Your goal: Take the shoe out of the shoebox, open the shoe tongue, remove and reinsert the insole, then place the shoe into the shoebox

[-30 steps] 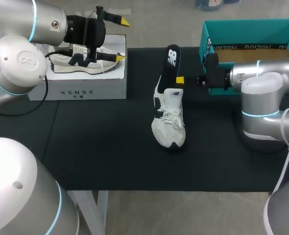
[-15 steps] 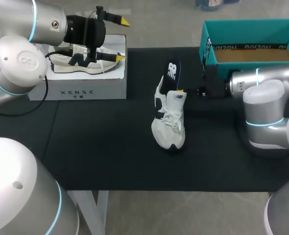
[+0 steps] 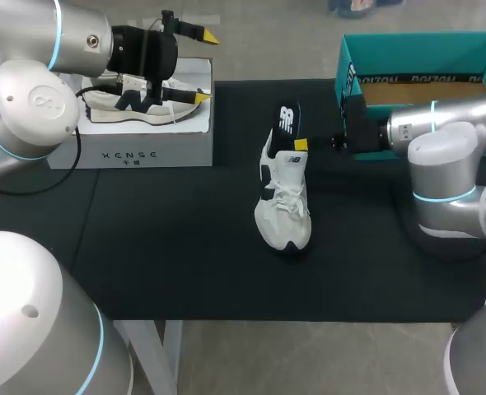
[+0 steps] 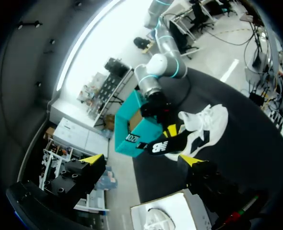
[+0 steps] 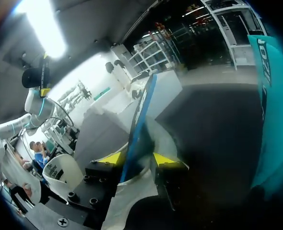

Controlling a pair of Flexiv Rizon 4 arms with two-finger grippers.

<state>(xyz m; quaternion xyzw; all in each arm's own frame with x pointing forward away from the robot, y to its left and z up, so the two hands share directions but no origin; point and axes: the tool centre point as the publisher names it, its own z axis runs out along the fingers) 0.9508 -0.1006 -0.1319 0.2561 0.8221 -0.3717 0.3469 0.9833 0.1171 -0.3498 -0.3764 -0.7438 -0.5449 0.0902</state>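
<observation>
**Insole half in the shoe, right gripper open around it**

The shoe [image 3: 284,202] is lying upright on its sole on the black table [image 3: 185,247], outside the shoebox [image 3: 416,51], which is sitting just beyond the shoe's heel and to its right. The black insole [image 3: 288,123] is slanting up out of the shoe's heel opening, its lower end tucked inside.

The right gripper [image 3: 301,145] is coming in from the shoe's right, at the collar. Its wrist view shows the fingers [image 5: 165,159] parted on either side of the insole [image 5: 139,120], just above the white shoe [image 5: 132,196].

The left gripper [image 3: 206,67] is hanging well to the shoe's left, above a white box [image 3: 144,152], fingers spread wide and holding nothing. Its view is taking in the shoe [image 4: 206,120] and insole [image 4: 163,143] from afar.
</observation>
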